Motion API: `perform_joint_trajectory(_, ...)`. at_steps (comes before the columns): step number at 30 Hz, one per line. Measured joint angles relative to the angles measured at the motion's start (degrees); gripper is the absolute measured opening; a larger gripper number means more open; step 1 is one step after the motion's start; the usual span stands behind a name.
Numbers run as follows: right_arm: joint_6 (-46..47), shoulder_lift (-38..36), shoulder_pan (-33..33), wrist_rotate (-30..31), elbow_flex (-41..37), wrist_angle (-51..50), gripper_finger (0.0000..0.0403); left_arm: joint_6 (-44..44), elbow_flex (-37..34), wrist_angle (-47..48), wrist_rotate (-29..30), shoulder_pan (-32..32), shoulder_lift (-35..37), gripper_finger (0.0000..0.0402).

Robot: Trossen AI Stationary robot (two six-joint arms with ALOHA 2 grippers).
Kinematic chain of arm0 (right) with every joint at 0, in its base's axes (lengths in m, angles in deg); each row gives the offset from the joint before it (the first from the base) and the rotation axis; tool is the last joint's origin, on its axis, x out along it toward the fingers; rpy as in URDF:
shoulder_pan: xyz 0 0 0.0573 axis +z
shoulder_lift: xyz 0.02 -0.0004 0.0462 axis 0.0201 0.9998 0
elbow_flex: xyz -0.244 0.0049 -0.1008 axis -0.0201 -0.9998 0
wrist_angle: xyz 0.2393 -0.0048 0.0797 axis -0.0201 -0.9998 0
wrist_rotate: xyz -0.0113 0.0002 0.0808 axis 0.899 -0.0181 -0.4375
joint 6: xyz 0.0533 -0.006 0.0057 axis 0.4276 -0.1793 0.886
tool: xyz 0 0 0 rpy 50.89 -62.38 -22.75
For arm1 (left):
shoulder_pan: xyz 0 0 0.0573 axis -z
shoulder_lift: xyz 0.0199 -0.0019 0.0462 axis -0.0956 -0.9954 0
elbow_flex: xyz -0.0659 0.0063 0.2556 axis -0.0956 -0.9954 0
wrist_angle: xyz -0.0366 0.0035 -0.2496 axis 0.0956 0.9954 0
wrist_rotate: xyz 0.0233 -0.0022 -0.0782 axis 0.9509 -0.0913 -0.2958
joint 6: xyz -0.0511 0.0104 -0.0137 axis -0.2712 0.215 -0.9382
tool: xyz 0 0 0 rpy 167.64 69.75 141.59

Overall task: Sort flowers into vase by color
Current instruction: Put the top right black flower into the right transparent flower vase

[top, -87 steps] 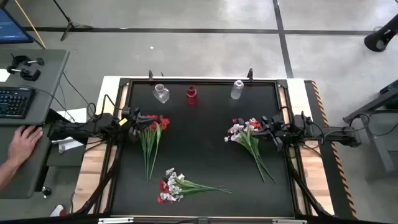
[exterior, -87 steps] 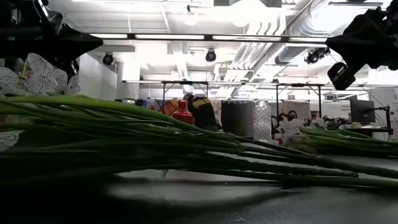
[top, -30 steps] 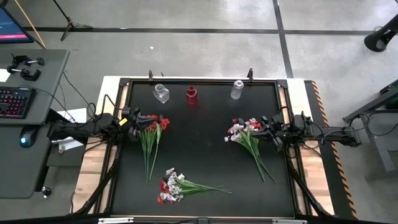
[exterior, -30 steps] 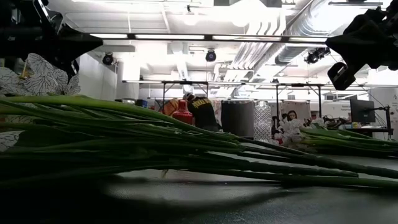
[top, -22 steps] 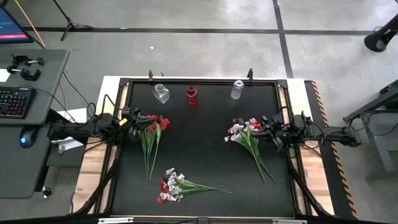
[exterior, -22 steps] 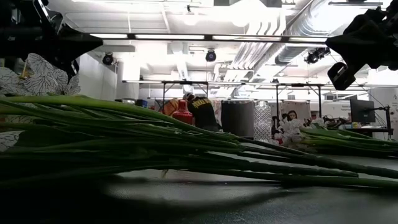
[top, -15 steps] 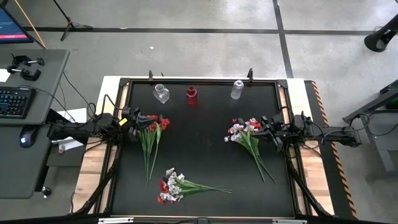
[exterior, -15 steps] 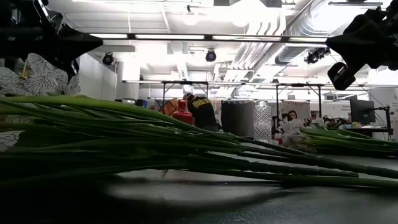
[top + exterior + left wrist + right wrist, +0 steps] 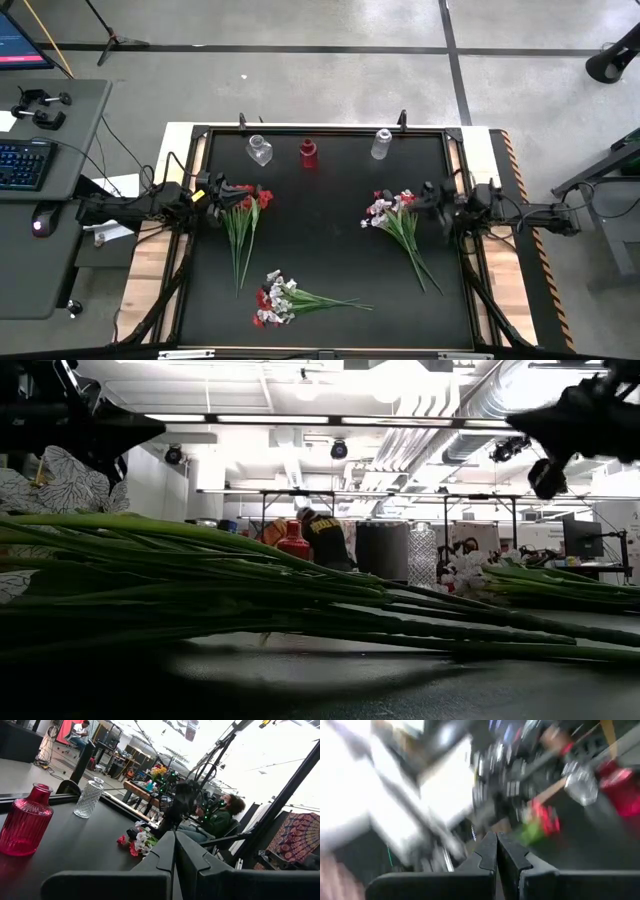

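Nothing sorted yet: a mixed bunch (image 9: 283, 298) lies at the table's near edge, with no stems in the three vases at the far edge. The right gripper (image 9: 438, 207), fingers pressed together and empty, has just drawn slightly back from its red-and-white flowers (image 9: 397, 222), apparently starting to move. The left gripper (image 9: 218, 190), clenched empty, hangs beside the red flowers (image 9: 243, 215).

My table (image 9: 330, 240) is black. On it lie green-stemmed flowers (image 9: 275, 297) in red and white, one red vase (image 9: 308, 153), and two clear ribbed vases (image 9: 259, 150).
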Motion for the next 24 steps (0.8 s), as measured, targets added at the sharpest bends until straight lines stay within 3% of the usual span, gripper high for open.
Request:
perform_joint_trajectory(3, 13.3, 0.0, 0.0, 11.4, 0.0, 7.9, 0.0, 0.0, 0.0, 0.0, 0.0, 0.0, 0.0, 0.0)
perform_joint_trajectory(6, 14.8, 1.8, 0.1, 15.5, 0.0, 19.7, 0.0, 0.0, 0.0, 0.0, 0.0, 0.0, 0.0, 0.0)
perform_joint_trajectory(9, 11.8, 8.3, 1.3, 7.8, 1.0, 37.0, 0.0, 0.0, 0.0, 0.0, 0.0, 0.0, 0.0, 0.0)
perform_joint_trajectory(12, 7.8, 18.1, 5.0, -1.8, 7.3, 40.9, 0.0, 0.0, 0.0, 0.0, 0.0, 0.0, 0.0, 0.0)
perform_joint_trajectory(14, 7.1, 25.6, 8.2, -5.2, 12.9, 34.1, 0.0, 0.0, 0.0, 0.0, 0.0, 0.0, 0.0, 0.0)
perform_joint_trajectory(16, 7.2, 33.1, 11.0, -9.3, 18.8, 21.4, 0.0, 0.0, 0.0, 0.0, 0.0, 0.0, 0.0, 0.0)
perform_joint_trajectory(20, 8.3, 46.2, 15.2, -15.8, 32.9, -14.7, 0.0, 0.0, 0.0, 0.0, 0.0, 0.0, 0.0, 0.0)
perform_joint_trajectory(24, 10.5, 58.5, 20.0, -15.8, 45.7, -48.4, 0.0, 0.0, 0.0, 0.0, 0.0, 0.0, 0.0, 0.0)
